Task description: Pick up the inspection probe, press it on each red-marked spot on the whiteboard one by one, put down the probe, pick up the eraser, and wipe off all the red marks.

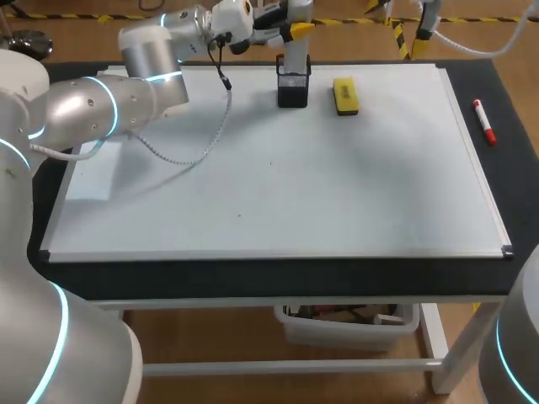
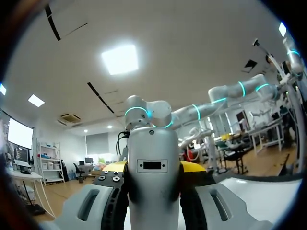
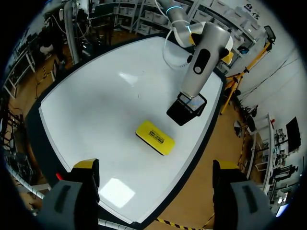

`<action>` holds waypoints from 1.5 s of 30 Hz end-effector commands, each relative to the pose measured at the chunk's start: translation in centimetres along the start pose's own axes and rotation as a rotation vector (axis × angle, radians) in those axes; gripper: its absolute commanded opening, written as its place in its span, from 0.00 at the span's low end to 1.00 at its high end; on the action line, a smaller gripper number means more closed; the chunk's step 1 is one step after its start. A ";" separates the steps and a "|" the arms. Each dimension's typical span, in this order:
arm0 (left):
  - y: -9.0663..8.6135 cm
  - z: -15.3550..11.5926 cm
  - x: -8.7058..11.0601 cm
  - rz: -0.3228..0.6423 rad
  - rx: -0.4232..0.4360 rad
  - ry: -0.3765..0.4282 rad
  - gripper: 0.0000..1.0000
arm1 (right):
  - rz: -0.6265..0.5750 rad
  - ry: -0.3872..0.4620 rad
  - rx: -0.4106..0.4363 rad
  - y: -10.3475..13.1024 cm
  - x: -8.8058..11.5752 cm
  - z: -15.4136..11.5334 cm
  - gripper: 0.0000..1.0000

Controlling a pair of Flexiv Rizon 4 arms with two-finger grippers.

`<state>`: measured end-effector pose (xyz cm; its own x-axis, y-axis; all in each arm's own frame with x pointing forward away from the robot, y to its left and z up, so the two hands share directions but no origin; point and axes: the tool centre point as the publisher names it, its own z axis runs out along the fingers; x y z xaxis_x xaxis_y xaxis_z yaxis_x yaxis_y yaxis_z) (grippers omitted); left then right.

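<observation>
1 whiteboard (image 1: 379,194) covers most of the table (image 1: 253,278), w/ 2 arms around it. The L arm (image 1: 101,105) comes in from 9 o'clock and reaches to the board's 12 o'clock edge. Its left gripper (image 1: 295,32) sits right over 1 black mesh holder (image 1: 292,91) there.

1 inspection probe (image 1: 296,59), a grey cyl., stands w/ its lower end in that holder and its upper part up in the claw. In the L wrist cam the probe body fills the gap btwn both fingers (image 2: 91,203), yellow showing either side of it, so the claw is pinching the probe. From the R wrist cam the probe leans a bit, not dead upright.

1 eraser (image 1: 345,95), yellow, lies flat on the board at approx 1 o'clock, just beside the holder but not touching it. 1 red marker (image 1: 483,122) lies off the board on the black table strip, btwn 2 and 3 o'clock, well apart from the eraser.

The right gripper (image 3: 156,167) hangs high by the board's 1 o'clock edge. The eraser is ahead of it, w/ holder + probe beyond that. Its 2 yellow tips are spread wide, nothing btwn them.

1 thin coiled cable (image 1: 210,143) droops from the L arm over the board at approx 10 o'clock. 2 tiny dark specks (image 1: 271,164) sit near board centre; can't tell their colour.
</observation>
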<state>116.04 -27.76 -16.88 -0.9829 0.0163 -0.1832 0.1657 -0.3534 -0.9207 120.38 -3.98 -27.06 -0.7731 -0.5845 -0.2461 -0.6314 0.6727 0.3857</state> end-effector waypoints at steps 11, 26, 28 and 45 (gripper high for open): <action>2.6 -0.9 -1.3 -0.014 0.035 0.097 0.00 | -0.002 0.005 0.004 0.1 0.0 -0.1 1.00; 5.2 -1.5 -2.5 -0.012 0.050 0.124 0.00 | -0.002 0.005 0.004 0.1 0.0 -0.1 1.00; 5.6 -1.6 -2.6 -0.016 0.048 0.129 0.00 | -0.002 0.005 0.004 0.1 0.0 -0.1 1.00; 7.6 -2.2 -2.9 -0.050 0.034 0.153 0.00 | -0.002 0.005 0.004 0.1 0.0 -0.1 1.00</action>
<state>119.27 -28.10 -23.44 -0.9904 -0.1076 -0.0863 0.1176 -0.3326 -0.9357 120.38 -3.98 -27.09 -0.7732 -0.5842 -0.2467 -0.6313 0.6726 0.3860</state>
